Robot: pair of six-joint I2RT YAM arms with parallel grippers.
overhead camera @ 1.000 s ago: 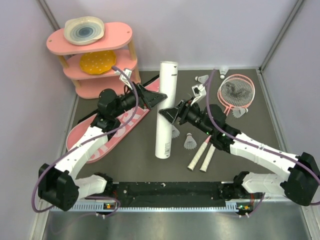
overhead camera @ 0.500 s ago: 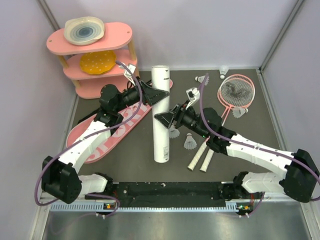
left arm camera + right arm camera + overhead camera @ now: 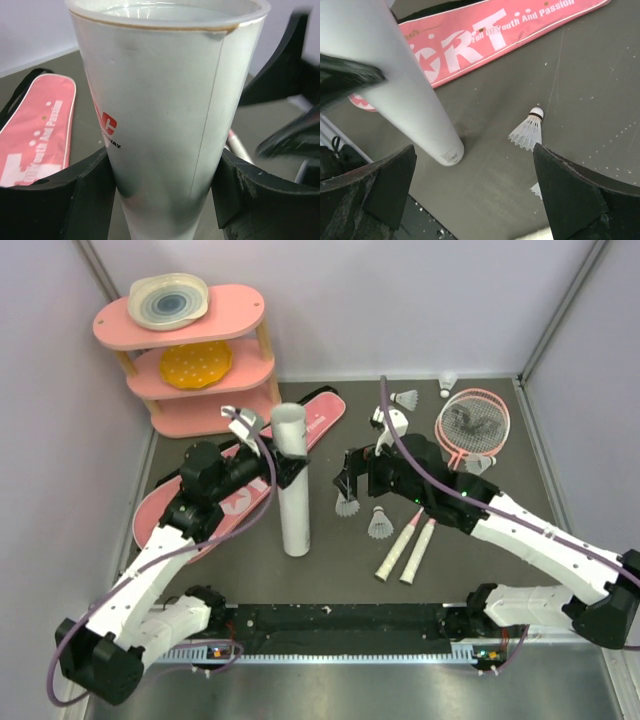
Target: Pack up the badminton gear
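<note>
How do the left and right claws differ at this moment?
The left claw is clamped around the white tube, which stands on end; the right claw is spread wide and holds nothing. The left claw is beside the pink bag, while the right claw hangs above a shuttlecock lying on the table. Both are black two-finger claws.

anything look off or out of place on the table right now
Nothing damaged or spilled. The white tube stands on end, clamped in the left gripper, and shuttlecocks lie scattered loose, two near the tube, more farther back.
</note>
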